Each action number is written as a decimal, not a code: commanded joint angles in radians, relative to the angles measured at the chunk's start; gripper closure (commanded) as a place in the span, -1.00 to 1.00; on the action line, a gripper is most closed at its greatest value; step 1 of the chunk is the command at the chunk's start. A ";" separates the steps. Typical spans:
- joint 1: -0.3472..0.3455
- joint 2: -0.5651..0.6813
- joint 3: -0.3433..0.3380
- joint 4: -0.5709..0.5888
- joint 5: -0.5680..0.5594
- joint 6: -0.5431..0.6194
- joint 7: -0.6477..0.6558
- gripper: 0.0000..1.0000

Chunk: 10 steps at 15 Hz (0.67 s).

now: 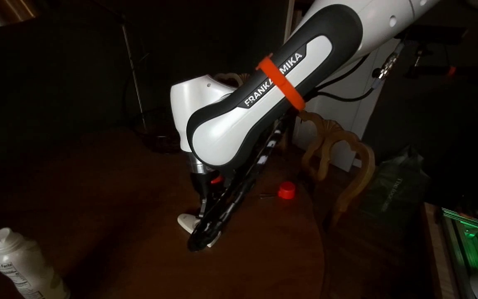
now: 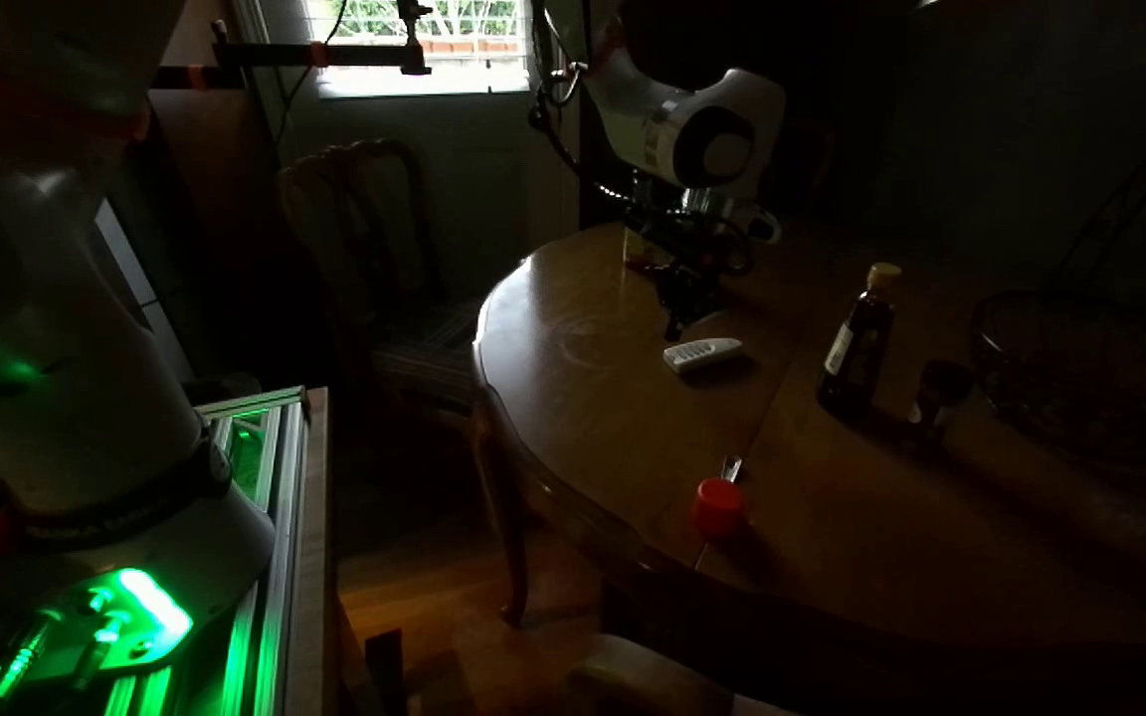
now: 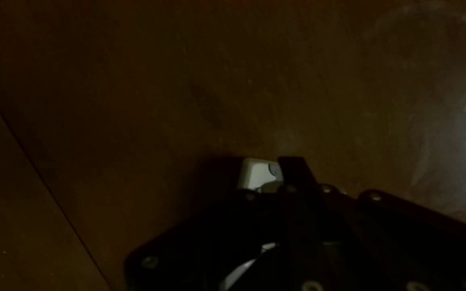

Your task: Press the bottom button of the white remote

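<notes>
The jaws look closed together, pointing down over the one white remote (image 2: 702, 355), which lies flat on the tabletop (image 2: 573, 398); in the wrist view they hide most of it, leaving one end in sight, and whether they touch it is too dark to tell. Directly above the remote, the one arm (image 1: 222, 133) bends sharply at the wrist, and its forearm slants up and away, circled by one orange band (image 1: 282, 83). Farther from the remote, in both exterior views, sits one red cap (image 2: 720, 507), with one small shiny piece (image 2: 730, 468) between it and the remote. In an exterior view, going outward from the remote, come one dark bottle (image 2: 852, 348), one small dark jar (image 2: 938, 391) and one wire basket (image 2: 981, 333). In an exterior view, one white bottle (image 1: 29, 265) shows well apart from the remote.
</notes>
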 commanded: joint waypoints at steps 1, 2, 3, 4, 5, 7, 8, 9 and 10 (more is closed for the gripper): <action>0.004 0.066 -0.004 0.068 -0.014 0.016 0.004 1.00; 0.004 0.077 -0.005 0.082 -0.014 0.014 0.006 1.00; 0.006 0.088 -0.008 0.095 -0.019 0.016 0.008 1.00; 0.006 0.097 -0.008 0.107 -0.019 0.012 0.009 1.00; 0.007 0.106 -0.010 0.118 -0.021 0.012 0.010 1.00; 0.008 0.121 -0.013 0.137 -0.025 0.010 0.012 1.00; 0.009 0.128 -0.014 0.147 -0.028 0.008 0.012 1.00; 0.010 0.133 -0.016 0.153 -0.030 0.009 0.013 1.00; 0.010 0.139 -0.017 0.160 -0.031 0.008 0.014 1.00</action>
